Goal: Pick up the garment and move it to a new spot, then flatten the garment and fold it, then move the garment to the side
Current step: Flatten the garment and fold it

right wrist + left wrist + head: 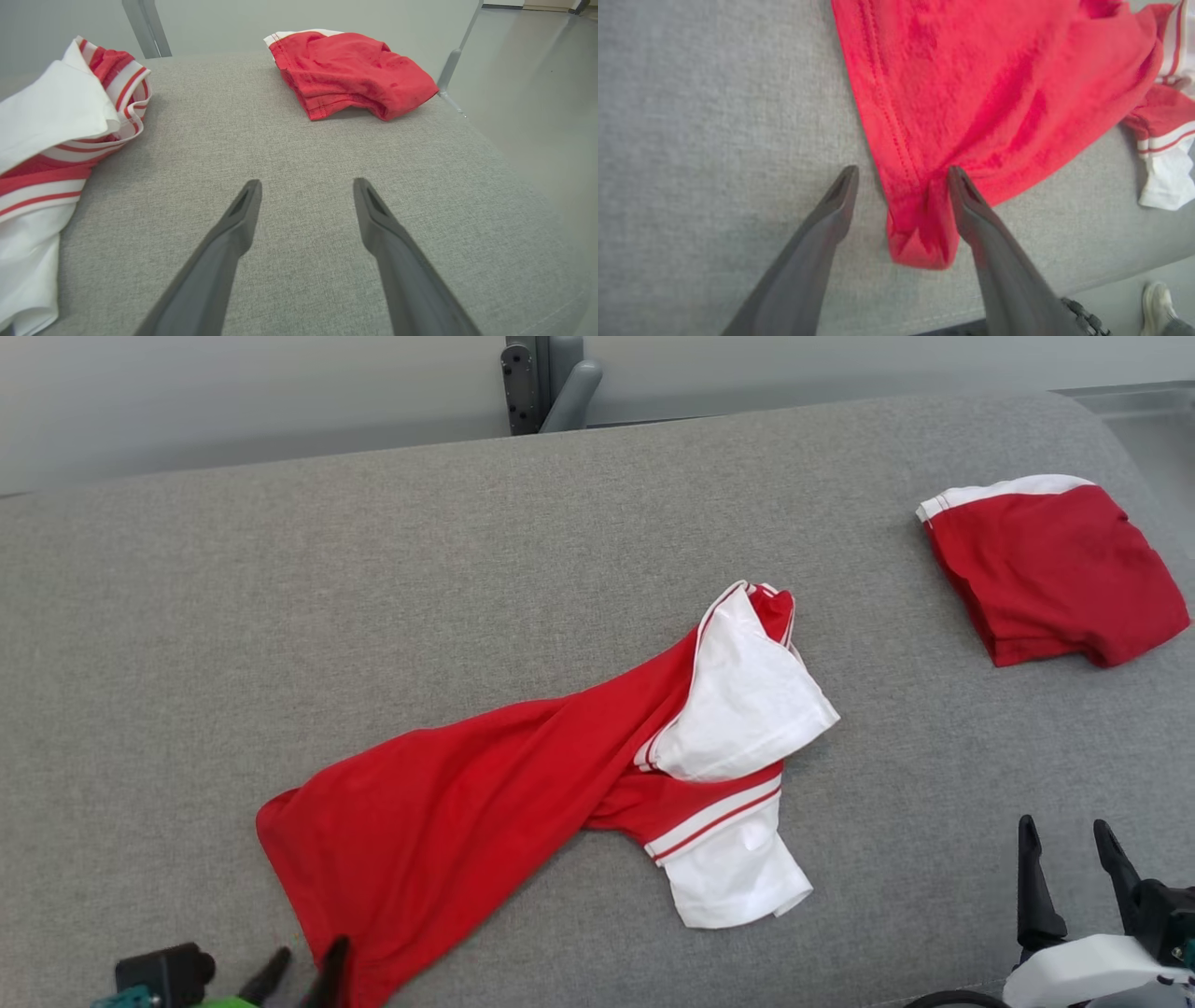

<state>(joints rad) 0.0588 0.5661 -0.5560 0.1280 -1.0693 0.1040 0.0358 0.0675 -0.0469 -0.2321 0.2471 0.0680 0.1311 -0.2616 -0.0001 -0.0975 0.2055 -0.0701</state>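
At the near left of the grey cushion (560, 523), our left gripper (902, 171) is spread, its 2 fingers (980, 224) straddling the bunched red corner of the garment (439, 803). The garment lies crumpled across the middle, white sleeves (747, 700) rightward. Our right gripper (306, 184) gapes wide over cushion, well apart from 1 folded red shirt (1055, 574).

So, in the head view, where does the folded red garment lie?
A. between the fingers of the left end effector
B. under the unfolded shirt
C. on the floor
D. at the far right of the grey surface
D: the folded garment lies at the far right of the grey surface, apart from the unfolded shirt.
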